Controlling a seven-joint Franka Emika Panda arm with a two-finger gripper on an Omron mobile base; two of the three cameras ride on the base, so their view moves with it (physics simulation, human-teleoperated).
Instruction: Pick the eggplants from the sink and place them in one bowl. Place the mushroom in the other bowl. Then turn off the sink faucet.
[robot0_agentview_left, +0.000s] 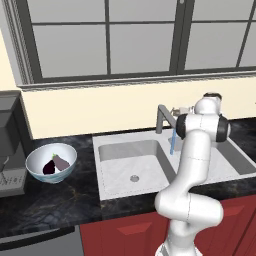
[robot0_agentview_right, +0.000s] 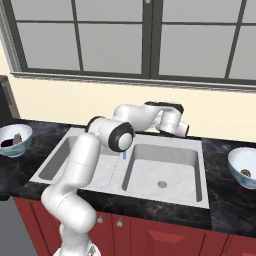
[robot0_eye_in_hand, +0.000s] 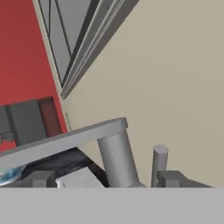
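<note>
Gripper (robot0_eye_in_hand: 105, 178) spread apart at the sink faucet (robot0_eye_in_hand: 114, 154), fingertips either side of its post, near the sink's (robot0_agentview_left: 120, 181) back rim. Water running. Eggplants (robot0_agentview_left: 55, 164) inside the left bowl (robot0_agentview_left: 35, 170); mushroom (robot0_agentview_right: 245, 173) inside the right bowl (robot0_agentview_right: 235, 167).

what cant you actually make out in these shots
- Gripper in the left base view: partly hidden behind the arm's elbow; whether it touches the faucet is unclear.
- Faucet in the right base view: covered by the forearm.
- Small dark piece in the right bowl, right base view: too small to identify.
- Faucet lever, hand view: base cut off.
</note>
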